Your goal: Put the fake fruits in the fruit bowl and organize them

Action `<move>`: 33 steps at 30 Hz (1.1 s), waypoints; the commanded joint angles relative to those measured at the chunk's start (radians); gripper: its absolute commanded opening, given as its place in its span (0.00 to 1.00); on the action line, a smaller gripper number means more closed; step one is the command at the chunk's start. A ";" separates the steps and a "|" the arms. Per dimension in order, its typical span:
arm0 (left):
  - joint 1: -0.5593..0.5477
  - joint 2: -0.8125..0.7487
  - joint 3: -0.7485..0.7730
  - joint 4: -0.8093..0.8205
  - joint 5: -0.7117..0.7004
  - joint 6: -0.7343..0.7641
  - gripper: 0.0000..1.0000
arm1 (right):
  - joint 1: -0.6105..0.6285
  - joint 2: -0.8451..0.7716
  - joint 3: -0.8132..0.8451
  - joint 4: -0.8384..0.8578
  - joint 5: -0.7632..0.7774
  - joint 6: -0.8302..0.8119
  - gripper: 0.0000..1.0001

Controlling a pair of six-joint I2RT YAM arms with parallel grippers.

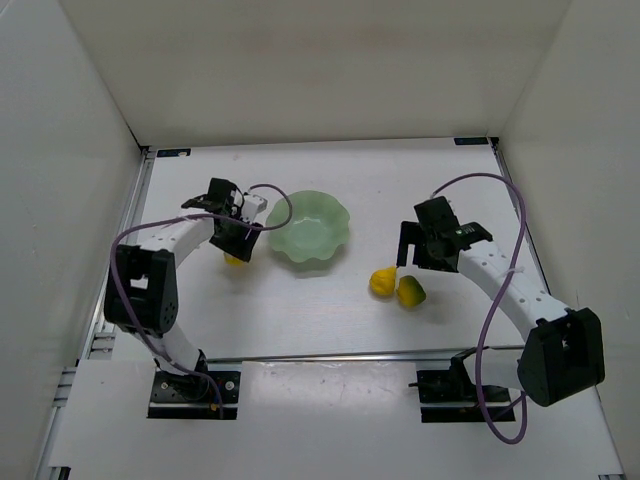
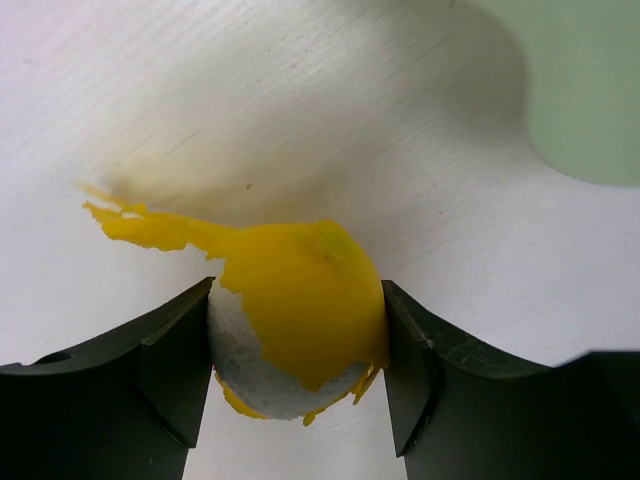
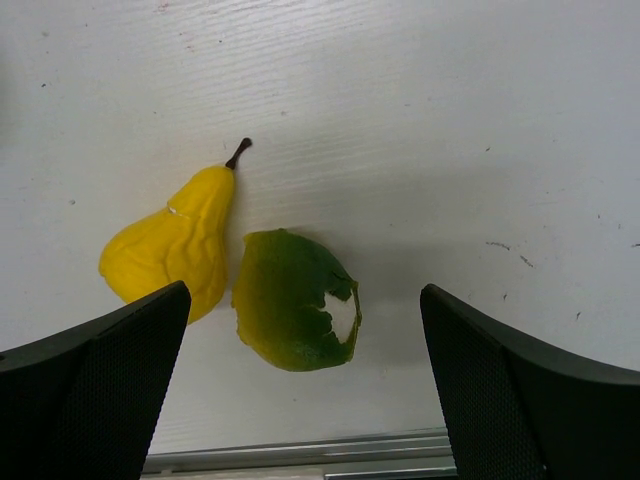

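Note:
My left gripper is shut on the yellow-and-white lumpy fruit, just left of the pale green fruit bowl; a corner of the bowl shows in the left wrist view. The fruit peeks out under the gripper in the top view. My right gripper is open and empty above the table, over the green-yellow oval fruit and the yellow pear with its stem. Both lie side by side right of the bowl: pear, oval fruit.
White walls enclose the table on three sides. A metal rail runs along the near table edge, close in front of the two fruits. Purple cables loop off both arms.

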 commanded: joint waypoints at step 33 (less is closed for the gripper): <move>-0.349 0.125 0.648 -0.199 -0.026 -0.009 1.00 | 0.005 0.093 -0.129 0.019 -0.194 0.045 0.96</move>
